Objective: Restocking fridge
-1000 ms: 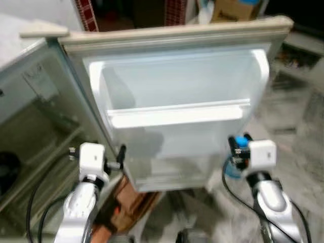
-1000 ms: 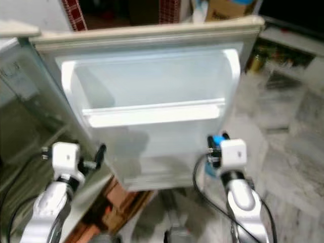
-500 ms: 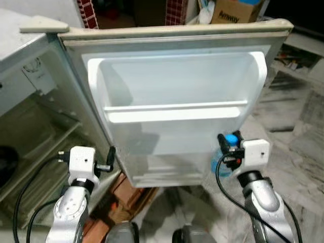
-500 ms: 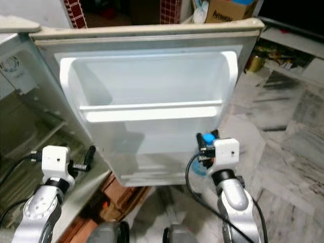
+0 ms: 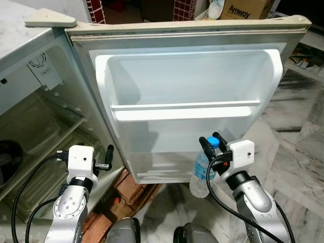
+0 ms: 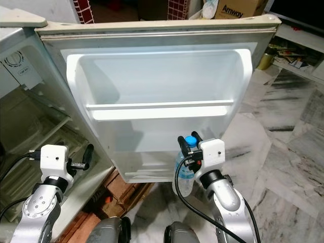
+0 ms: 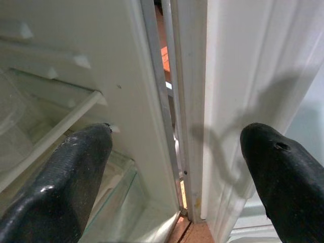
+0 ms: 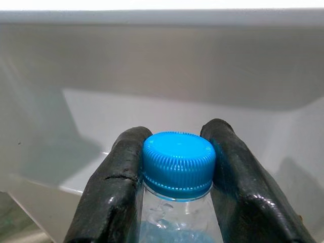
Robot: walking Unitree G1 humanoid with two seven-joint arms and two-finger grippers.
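Observation:
The white fridge door (image 5: 187, 86) stands open in front of me, with a shelf rail (image 5: 185, 107) across its middle and a lower bin (image 5: 162, 167). My right gripper (image 5: 211, 143) is shut on the neck of a clear water bottle (image 5: 201, 172) with a blue cap (image 8: 178, 162). It holds the bottle upright before the door's lower right part. My left gripper (image 7: 177, 167) is open and empty, near the hinge gap (image 7: 174, 106) between door and fridge body.
The fridge interior (image 5: 35, 136) with glass shelves lies to my left, and a dark bowl (image 5: 7, 162) sits inside. Orange bricks (image 5: 134, 190) lie under the door. A marble floor (image 5: 298, 152) spreads to the right, and a cardboard box (image 5: 245, 7) stands behind the door.
The view has shifted and sharpened. My right gripper has carried the bottle leftward, closer to the door's lower part. The left arm has barely moved.

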